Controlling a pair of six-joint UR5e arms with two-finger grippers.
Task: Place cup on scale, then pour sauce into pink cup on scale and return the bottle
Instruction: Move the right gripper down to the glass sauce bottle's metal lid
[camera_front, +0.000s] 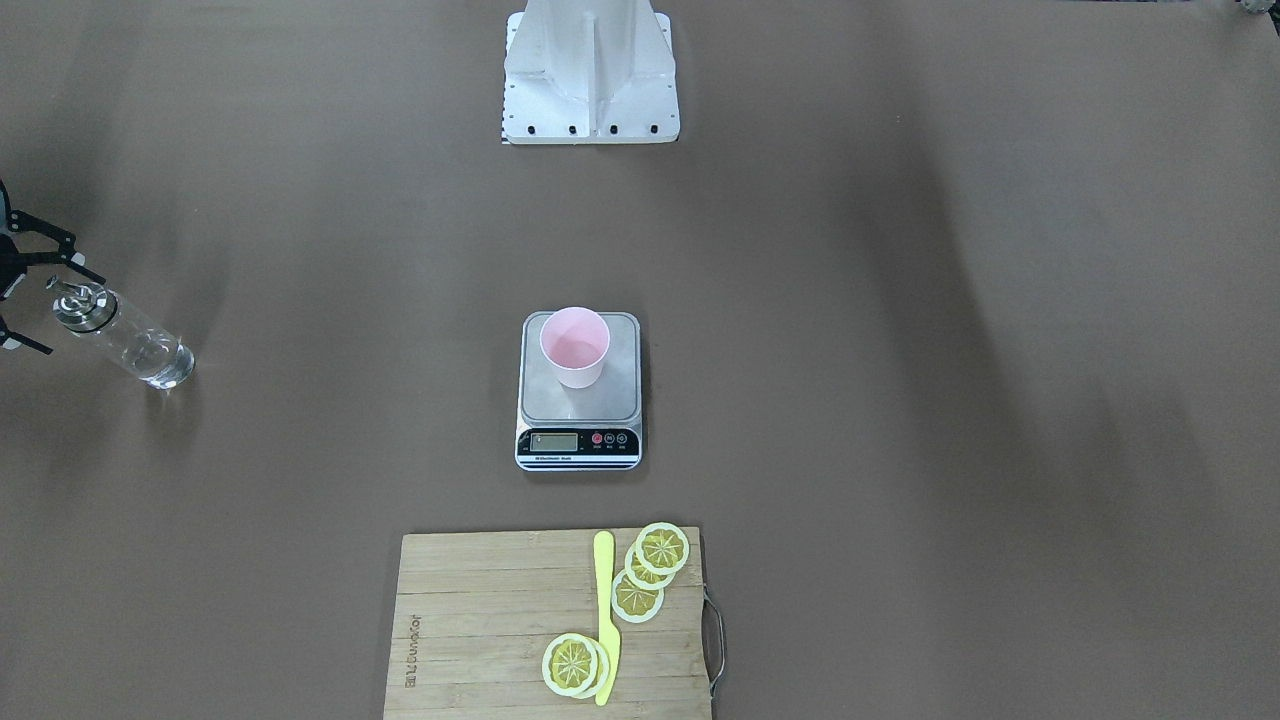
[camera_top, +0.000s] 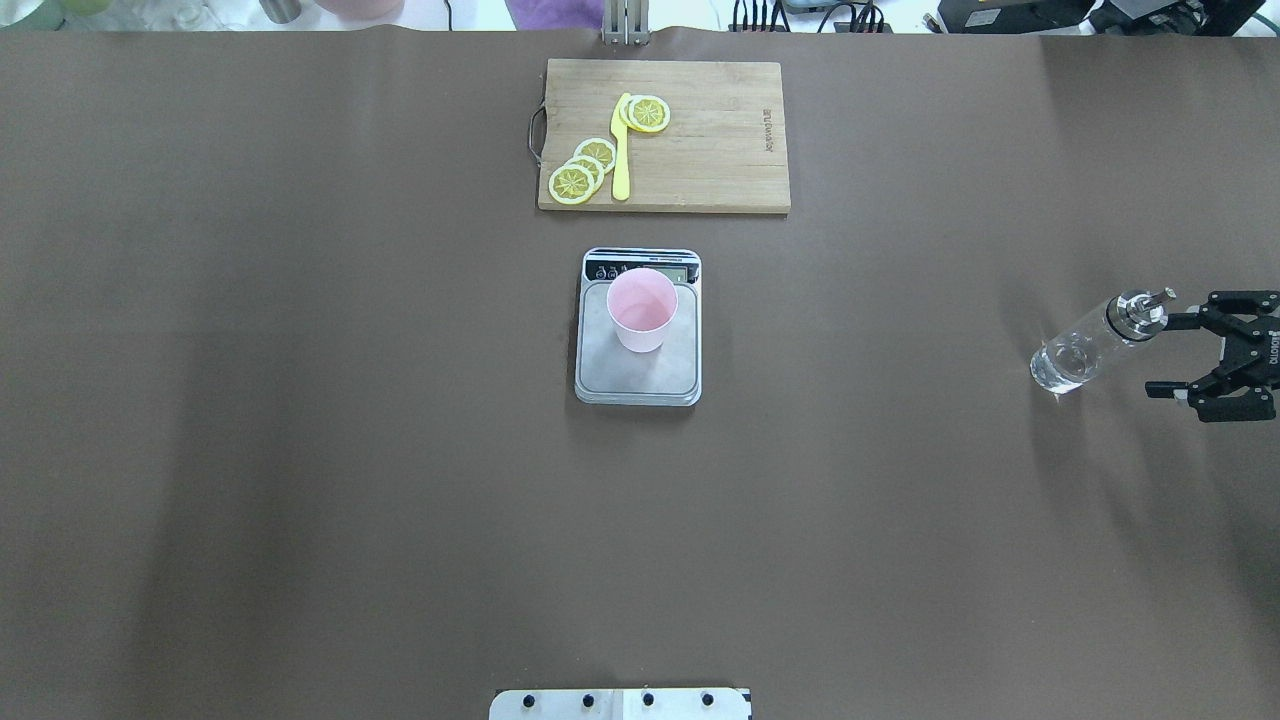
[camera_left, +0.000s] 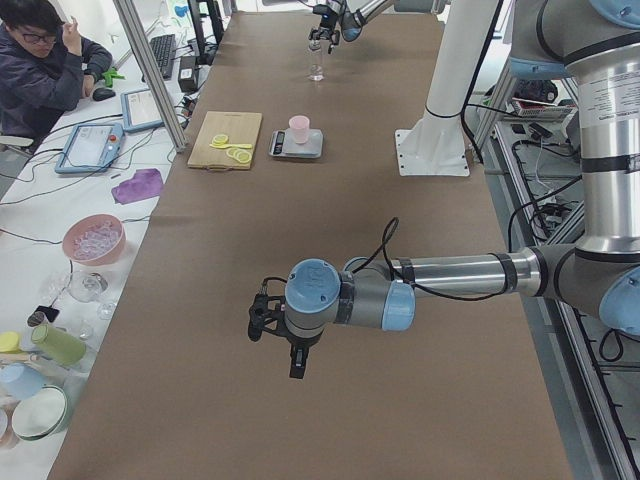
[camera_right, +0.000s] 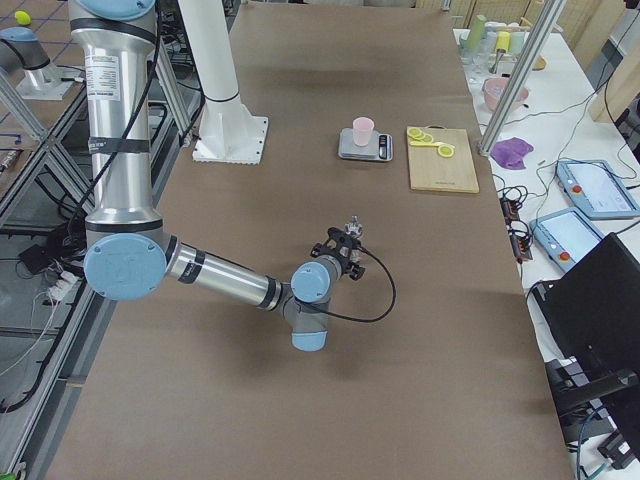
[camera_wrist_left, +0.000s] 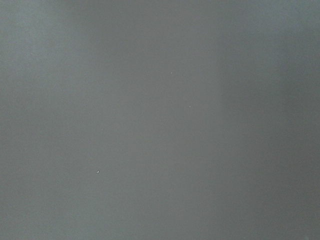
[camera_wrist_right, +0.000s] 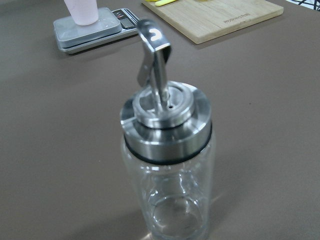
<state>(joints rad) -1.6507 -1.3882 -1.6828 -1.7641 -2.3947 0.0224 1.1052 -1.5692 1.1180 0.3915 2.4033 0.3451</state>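
Note:
The pale pink cup (camera_top: 641, 308) stands upright on the steel platform of the scale (camera_top: 640, 378) at the table's middle; the front view shows the cup (camera_front: 574, 345) and the scale (camera_front: 580, 408) too. The clear glass bottle (camera_top: 1085, 345) with its silver spout cap stands on the table far to the robot's right. Any sauce in it is barely visible. My right gripper (camera_top: 1163, 354) is open just beyond the bottle, apart from it. The right wrist view has the bottle (camera_wrist_right: 167, 165) in its middle. My left gripper (camera_left: 278, 340) hangs over bare table; I cannot tell whether it is open or shut.
A bamboo cutting board (camera_top: 710, 150) with lemon slices (camera_top: 585, 168) and a yellow knife (camera_top: 622, 150) lies beyond the scale. The white robot base (camera_front: 590, 85) stands at the robot's edge. A person (camera_left: 45, 70) sits at a side table with bowls and tablets.

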